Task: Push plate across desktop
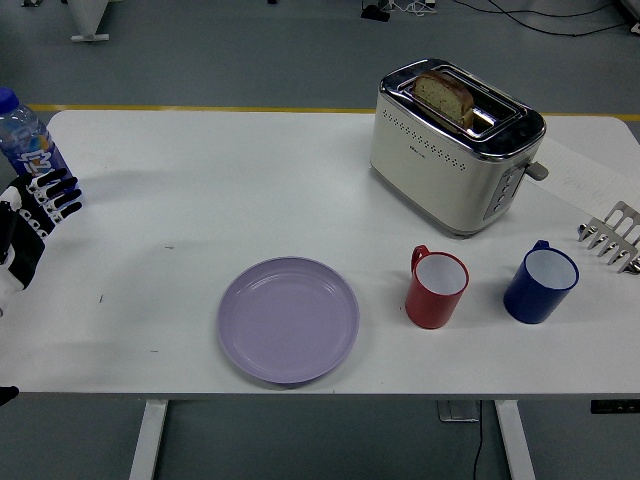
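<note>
A lilac plate [289, 318] lies flat on the white table [250, 180], near its front edge and left of centre. My left hand [35, 215] is at the far left edge of the head view, well apart from the plate, with its fingers spread and holding nothing. It partly overlaps the water bottle [25, 140] behind it. My right arm is out of view.
A red mug [436, 289] stands right of the plate, a blue mug [540, 283] further right. A cream toaster [455, 145] holding a bread slice [444, 97] stands at the back right. A metal rack [612, 236] shows at the right edge.
</note>
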